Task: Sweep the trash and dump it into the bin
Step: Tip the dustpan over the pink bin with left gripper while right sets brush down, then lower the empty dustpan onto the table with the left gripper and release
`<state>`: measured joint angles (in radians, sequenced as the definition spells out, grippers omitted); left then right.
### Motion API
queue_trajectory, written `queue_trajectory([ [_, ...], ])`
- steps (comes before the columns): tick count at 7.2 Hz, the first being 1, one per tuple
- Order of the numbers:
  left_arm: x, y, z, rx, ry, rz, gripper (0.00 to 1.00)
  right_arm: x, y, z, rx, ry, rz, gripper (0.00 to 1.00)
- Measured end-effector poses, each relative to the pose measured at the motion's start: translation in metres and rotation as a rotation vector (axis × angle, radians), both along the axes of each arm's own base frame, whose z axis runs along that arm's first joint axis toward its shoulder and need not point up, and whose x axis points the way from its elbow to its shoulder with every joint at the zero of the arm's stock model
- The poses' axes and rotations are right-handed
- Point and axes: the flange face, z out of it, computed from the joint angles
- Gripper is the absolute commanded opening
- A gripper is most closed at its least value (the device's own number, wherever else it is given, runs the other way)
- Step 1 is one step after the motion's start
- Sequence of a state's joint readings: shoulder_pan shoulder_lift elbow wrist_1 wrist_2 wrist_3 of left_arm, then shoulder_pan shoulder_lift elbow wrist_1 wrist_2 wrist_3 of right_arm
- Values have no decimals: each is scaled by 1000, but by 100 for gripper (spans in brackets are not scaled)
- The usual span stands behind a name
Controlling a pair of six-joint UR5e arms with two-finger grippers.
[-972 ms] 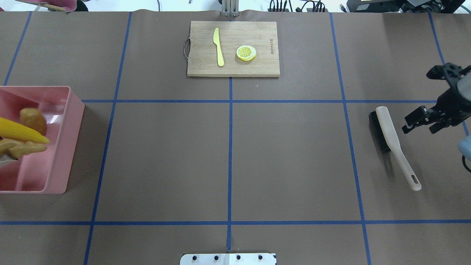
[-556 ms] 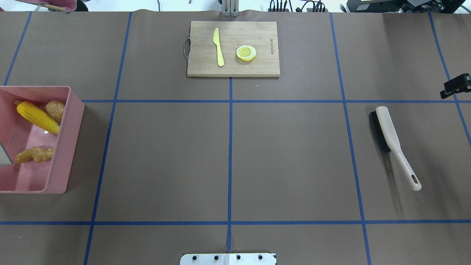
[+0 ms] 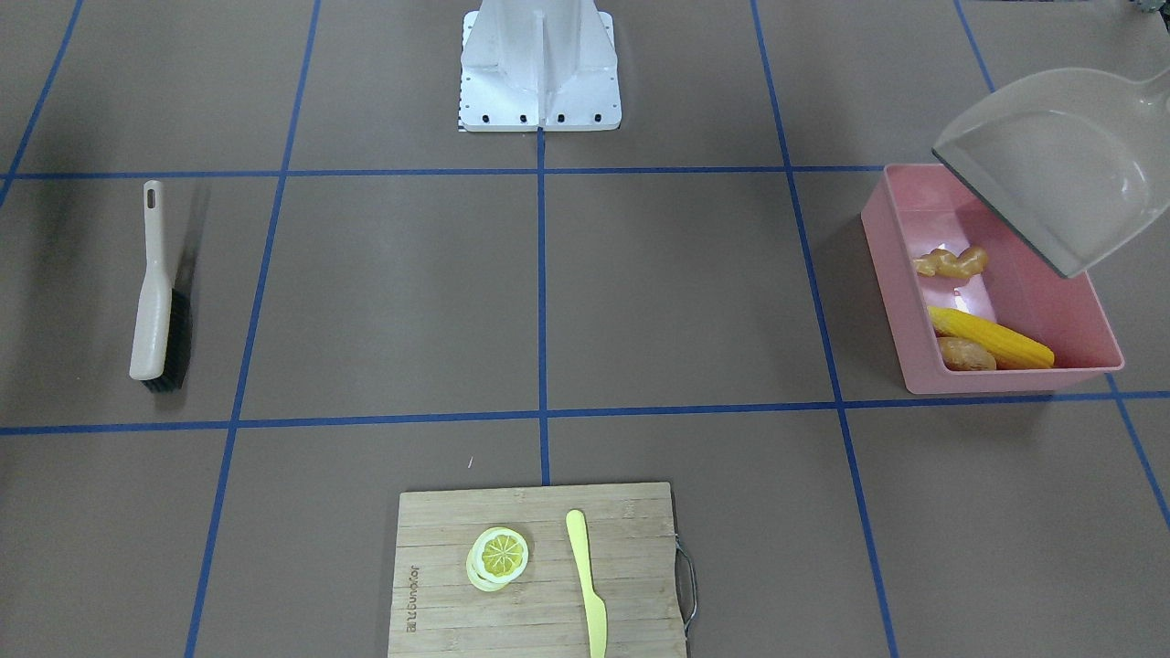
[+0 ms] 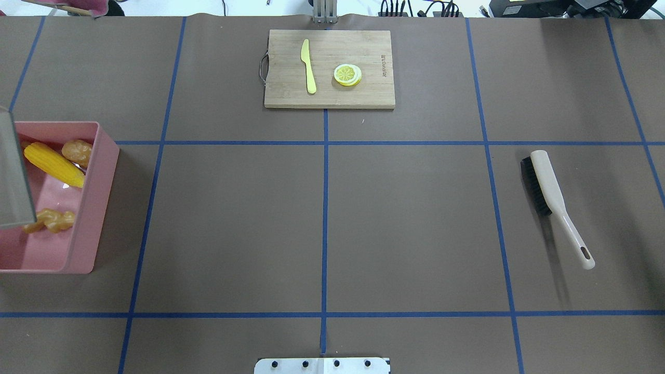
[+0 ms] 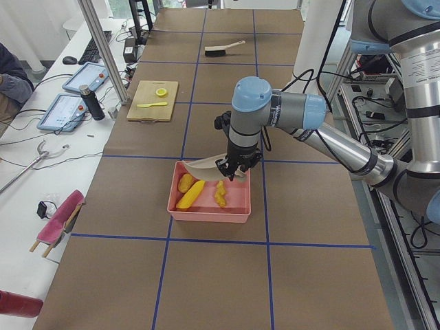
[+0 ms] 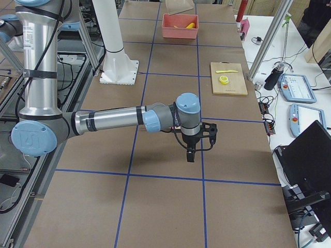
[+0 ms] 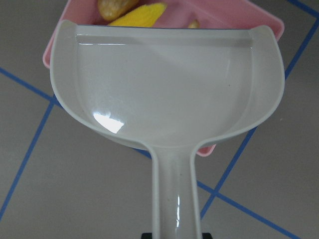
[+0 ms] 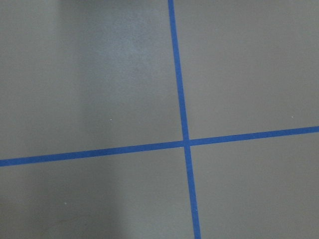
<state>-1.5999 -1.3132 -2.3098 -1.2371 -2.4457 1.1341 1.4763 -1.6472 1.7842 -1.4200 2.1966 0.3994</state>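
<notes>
My left gripper (image 5: 233,170) holds the beige dustpan (image 7: 164,84) by its handle, tilted over the pink bin (image 3: 888,288). Inside the bin, below the pan's lip, the corn cob (image 3: 992,336) and potato (image 3: 964,355) lie seemingly touching at one end, with the ginger root (image 3: 952,262) apart from them. My right gripper (image 6: 191,151) hangs over the brown, blue-taped table (image 4: 405,218), and its jaws are wide open. A brush (image 4: 550,195) lies on that side.

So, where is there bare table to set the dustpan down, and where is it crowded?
The wide middle is bare, bordered by the pink bin, the cutting board and the brush. The strip near the base plate is free too. Crowded: the bin, holding corn, potato and ginger, dustpan tilted above it.
</notes>
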Motion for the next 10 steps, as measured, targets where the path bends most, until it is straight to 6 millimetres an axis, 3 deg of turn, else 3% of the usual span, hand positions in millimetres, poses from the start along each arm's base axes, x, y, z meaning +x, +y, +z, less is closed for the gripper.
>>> queue_trajectory([
  [2, 53, -27, -6, 191, 84, 128, 0, 38, 24, 27, -22, -42, 16, 100],
  [4, 142, -61, -16, 310, 159, 237, 0, 62, 18, 42, -36, -77, 37, 100],
  [6, 252, -88, -37, 389, 212, 307, 0, 69, -6, 40, -29, -85, 43, 100],
  [8, 359, -121, -49, 423, 255, 366, 0, 70, -11, 39, -25, -86, 44, 100],
  [9, 398, -133, -62, 403, 268, 361, 0, 70, -12, 38, -24, -85, 45, 100],
  [10, 418, -134, -69, 386, 275, 361, 0, 70, -13, 37, -23, -85, 44, 100],
])
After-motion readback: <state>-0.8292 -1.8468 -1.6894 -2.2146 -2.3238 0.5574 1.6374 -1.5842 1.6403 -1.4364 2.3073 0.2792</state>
